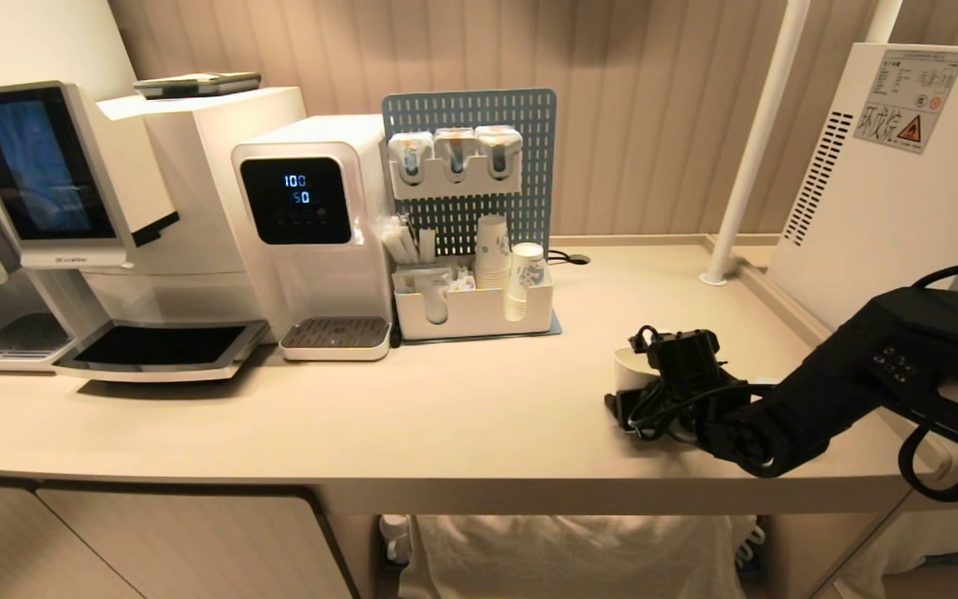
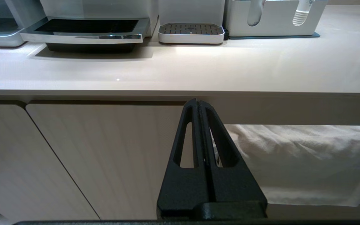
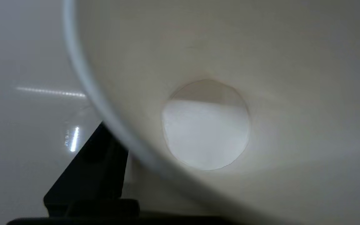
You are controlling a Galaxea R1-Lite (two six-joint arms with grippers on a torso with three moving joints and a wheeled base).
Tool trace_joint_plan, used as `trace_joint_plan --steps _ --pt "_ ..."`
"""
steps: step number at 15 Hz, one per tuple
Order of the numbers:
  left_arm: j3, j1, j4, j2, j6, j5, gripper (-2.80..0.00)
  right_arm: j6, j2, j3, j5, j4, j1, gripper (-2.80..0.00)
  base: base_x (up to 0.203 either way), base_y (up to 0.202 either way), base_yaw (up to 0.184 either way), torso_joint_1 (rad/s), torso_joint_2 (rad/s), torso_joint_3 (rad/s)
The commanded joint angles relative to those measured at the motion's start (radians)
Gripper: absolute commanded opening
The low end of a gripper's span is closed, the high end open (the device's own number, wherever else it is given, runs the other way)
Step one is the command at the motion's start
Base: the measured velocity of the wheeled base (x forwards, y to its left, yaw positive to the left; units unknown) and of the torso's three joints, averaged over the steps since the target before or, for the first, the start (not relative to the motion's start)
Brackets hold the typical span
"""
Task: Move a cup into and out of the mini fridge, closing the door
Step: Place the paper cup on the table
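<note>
The cup (image 1: 630,368) stands on the surface (image 1: 446,416), straddled by the spread right claw (image 1: 641,391); whether fridge (image 1: 886,191) steps remain cannot be told.

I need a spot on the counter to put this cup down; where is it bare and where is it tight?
Widest bare stretch: the counter front, from the coffee machine's drip tray across to the right tool at the cup. Also bare: behind the cup, between the organiser and the white pole. Crowded: the back left row of machines, and the strip beside the mini fridge.
</note>
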Motion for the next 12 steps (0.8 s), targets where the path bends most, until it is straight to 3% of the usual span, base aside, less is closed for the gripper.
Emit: trace_joint_plan --steps 1,2,5,9,12 --pt "0.0 0.0 0.0 0.0 -0.001 0.0 -2.8 0.003 0.005 -0.026 -0.044 -0.002 0.107 0.0 0.0 0.0 0.0 0.0 0.0 0.0" --pt "0.0 0.0 0.0 0.001 -0.001 0.0 -2.8 0.008 0.008 -0.026 -0.07 0.001 0.124 0.0 0.0 0.0 0.0 0.0 0.0 0.0" --pt "0.0 0.0 0.0 0.001 -0.001 0.0 -2.8 0.002 -0.002 -0.001 -0.066 0.0 0.014 0.0 0.0 0.0 0.0 0.0 0.0 0.0" --pt "0.0 0.0 0.0 0.0 -0.001 0.0 -2.8 0.002 -0.037 0.069 -0.064 -0.007 0.006 0.0 0.0 0.0 0.0 0.0 0.0 0.0" --pt "0.0 0.0 0.0 0.001 -0.001 0.0 -2.8 0.003 -0.106 0.164 -0.013 -0.01 0.006 0.0 0.0 0.0 0.0 0.0 0.0 0.0"
